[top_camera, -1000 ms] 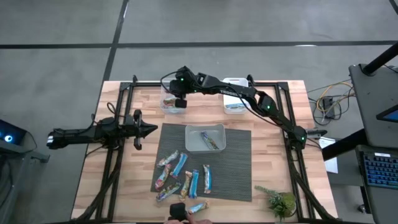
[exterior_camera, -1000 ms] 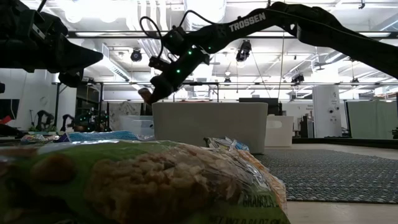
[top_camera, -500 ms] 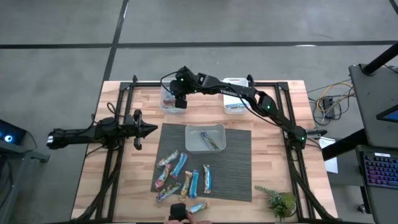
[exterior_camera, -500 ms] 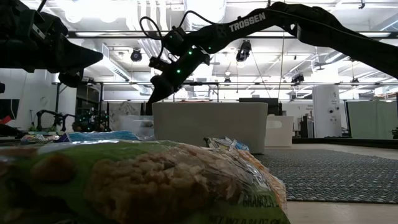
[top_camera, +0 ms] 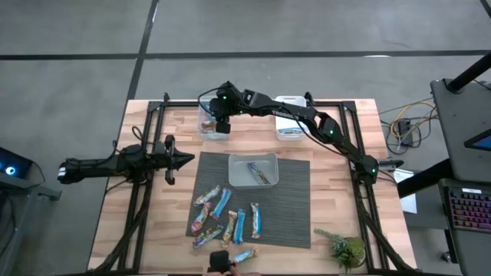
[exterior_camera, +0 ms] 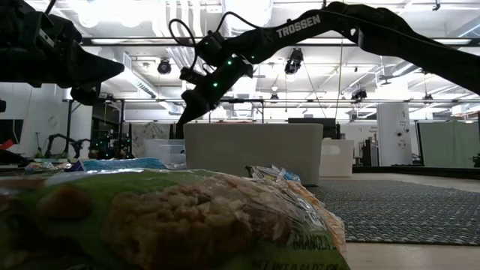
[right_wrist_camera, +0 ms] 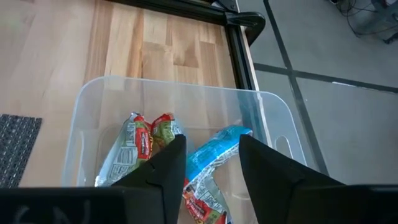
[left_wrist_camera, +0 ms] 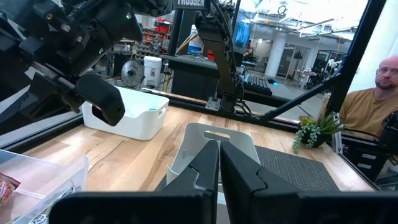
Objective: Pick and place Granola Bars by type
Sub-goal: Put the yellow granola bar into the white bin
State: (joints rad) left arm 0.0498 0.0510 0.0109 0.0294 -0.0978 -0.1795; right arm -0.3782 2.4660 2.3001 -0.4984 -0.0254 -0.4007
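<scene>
Bar gone from right hand (right_wrist_camera: 210,163), fingers now spread, empty, above tub (right_wrist_camera: 87,112) of granola bars (right_wrist_camera: 140,146).

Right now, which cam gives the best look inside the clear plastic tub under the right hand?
Right wrist view: it looks straight into the clear plastic tub, showing red-green wrapped bars and a blue one between the open right hand. High view shows the tub small, mostly under the hand. Left wrist catches only a corner. Low view: cannot tell.
</scene>
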